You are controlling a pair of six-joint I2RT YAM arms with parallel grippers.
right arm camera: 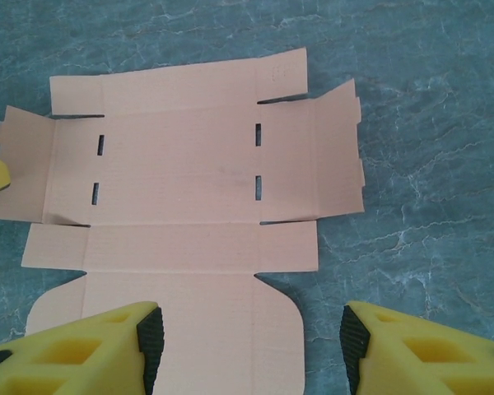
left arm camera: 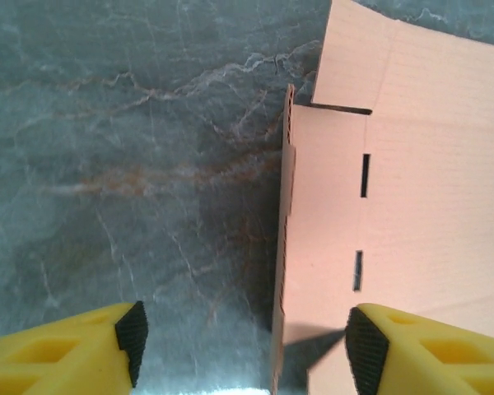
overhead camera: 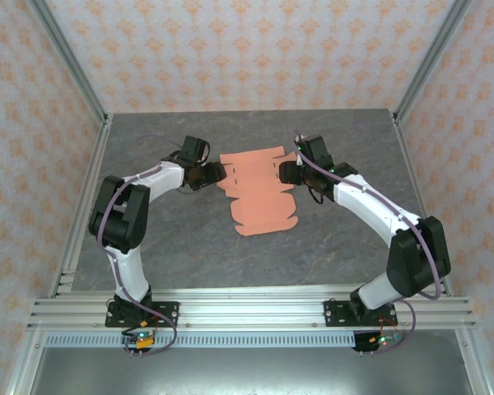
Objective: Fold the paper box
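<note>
The salmon-orange die-cut card sheet that will become the paper box (overhead camera: 259, 193) lies spread almost flat on the grey marbled tabletop (overhead camera: 148, 247), between the two hands. The left hand (left arm camera: 243, 337) is spread wide and grips nothing. It straddles the sheet's edge, with one finger over card and the other over bare stone. The right hand (right arm camera: 247, 337) is equally wide and empty, poised above the rounded lid flap nearest it. The short end flaps seem slightly lifted along their creases. Folding has barely started, I judge: the walls still need raising, the tabs slotting and the lid closing.
</note>
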